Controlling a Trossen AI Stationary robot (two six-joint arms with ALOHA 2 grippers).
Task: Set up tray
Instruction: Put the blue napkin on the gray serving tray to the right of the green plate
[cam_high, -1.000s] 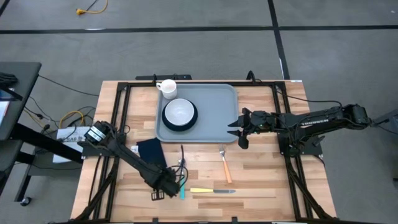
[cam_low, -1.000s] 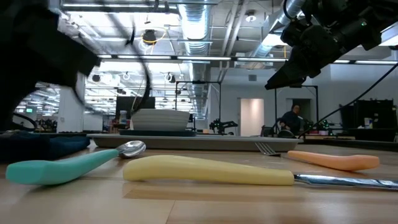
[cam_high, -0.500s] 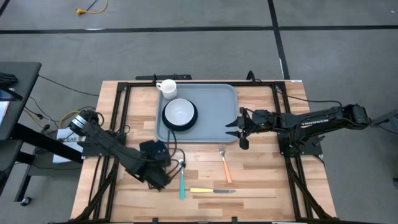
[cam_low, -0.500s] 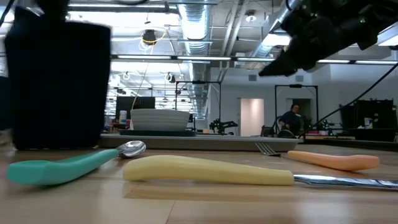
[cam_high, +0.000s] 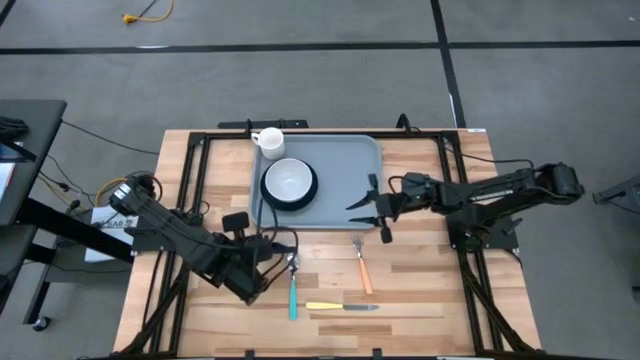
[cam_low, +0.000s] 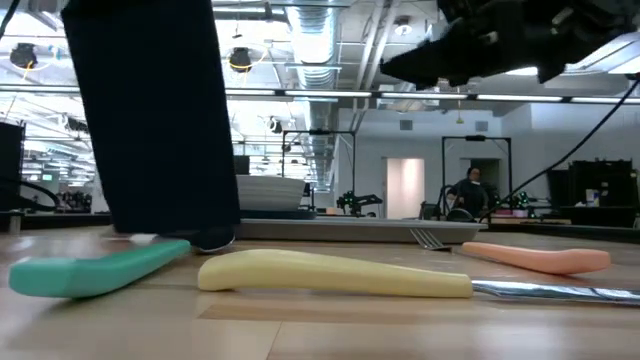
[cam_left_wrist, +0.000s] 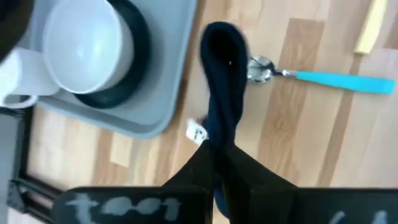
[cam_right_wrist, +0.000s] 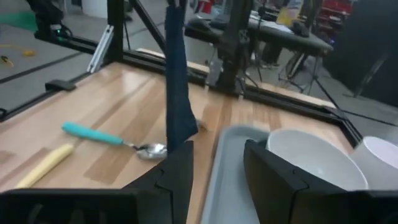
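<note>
Two arms: both are over the table (cam_high: 420, 290), one on each side of the tray.
Tray (cam_high: 340, 180): flat, grey-blue, lying on the far middle part of the table.
On the tray: a white bowl (cam_high: 288, 180) sits on a dark plate (cam_high: 304, 193) at the tray's left end; a white mug (cam_high: 269, 141) stands at the tray's far left corner.
Left gripper (cam_left_wrist: 216, 155): just off the tray's near left corner, fingers pinched tight on a dark napkin (cam_left_wrist: 222, 93).
Napkin: hangs from the left gripper as a long folded strip, its lower end at or just above the wood beside the tray's near edge; whether it touches cannot be told.
Right gripper (cam_high: 366, 205): above the tray's near right part, fingers partly open and holding nothing.
Spoon (cam_high: 292, 290): teal handle, on the wood nearer than the tray, its bowl just beside the hanging napkin.
Fork (cam_high: 362, 262): orange handle, on the wood near the tray's near right corner, tines toward the tray.
Knife (cam_high: 340, 306): yellow handle, farthest of the cutlery from the tray, lying parallel to the tray's long edge.
Background: a person (cam_low: 465, 192) shows in the room far beyond the tray.
</note>
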